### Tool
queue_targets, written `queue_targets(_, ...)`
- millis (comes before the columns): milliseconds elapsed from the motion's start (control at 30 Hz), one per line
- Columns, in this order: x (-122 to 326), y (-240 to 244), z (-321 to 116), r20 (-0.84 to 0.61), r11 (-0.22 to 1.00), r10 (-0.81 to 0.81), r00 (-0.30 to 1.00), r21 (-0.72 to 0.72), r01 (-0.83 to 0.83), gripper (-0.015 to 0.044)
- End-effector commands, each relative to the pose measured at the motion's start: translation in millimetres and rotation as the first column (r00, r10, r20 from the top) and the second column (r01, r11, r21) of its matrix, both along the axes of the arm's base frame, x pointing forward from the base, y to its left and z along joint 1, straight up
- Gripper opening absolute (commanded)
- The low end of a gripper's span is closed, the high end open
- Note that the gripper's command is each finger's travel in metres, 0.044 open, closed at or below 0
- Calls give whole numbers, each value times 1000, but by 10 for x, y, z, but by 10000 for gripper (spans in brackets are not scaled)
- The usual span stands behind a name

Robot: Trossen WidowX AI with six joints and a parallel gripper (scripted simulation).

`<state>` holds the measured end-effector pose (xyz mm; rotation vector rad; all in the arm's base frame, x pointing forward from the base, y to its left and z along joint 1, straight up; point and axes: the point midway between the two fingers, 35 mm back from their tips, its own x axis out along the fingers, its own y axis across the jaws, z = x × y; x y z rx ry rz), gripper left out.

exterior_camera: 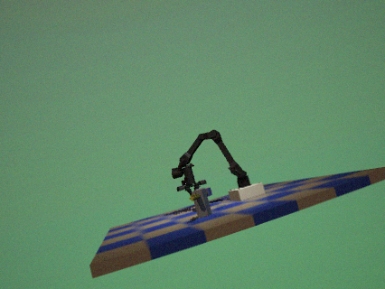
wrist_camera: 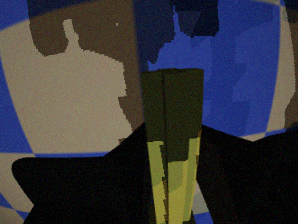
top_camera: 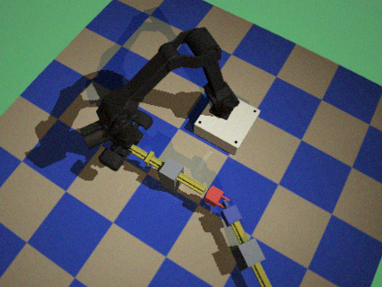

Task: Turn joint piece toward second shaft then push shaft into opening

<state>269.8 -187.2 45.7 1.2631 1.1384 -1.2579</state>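
Observation:
The second shaft [top_camera: 192, 183] [wrist_camera: 172, 110] is yellow with a dark line and a collar. It passes through a grey block [top_camera: 171, 172]. My gripper [top_camera: 128, 144] [wrist_camera: 164, 125] is shut on the shaft's rear part, behind the collar. The shaft's front end is just short of the red joint piece [top_camera: 214, 196], with a narrow gap. The red piece is hinged to a blue piece [top_camera: 231, 214] on the end of the first shaft [top_camera: 238, 231], which is fixed to another grey block [top_camera: 251, 252]. The red piece's opening appears to face the second shaft; its inside is hidden.
The arm's white base box [top_camera: 228, 127] [exterior_camera: 247, 192] stands behind the second shaft. The arm arches from it to the shaft's rear end. The floor [top_camera: 72, 220] has blue and tan squares, with dark shadows of the arm and blocks on it.

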Motion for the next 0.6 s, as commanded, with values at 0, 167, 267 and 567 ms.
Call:
queue_targets(0,6,76,-12,1,1000,0,1000,4,0,0)
queue_targets(167,12,150,-14,1,1000,0,1000,5,0,0)
queue_targets(267,16,195,-15,1,1000,0,1000,6,0,0)
queue_targets(567,27,330,-17,2,1000,0,1000,7,0,0)
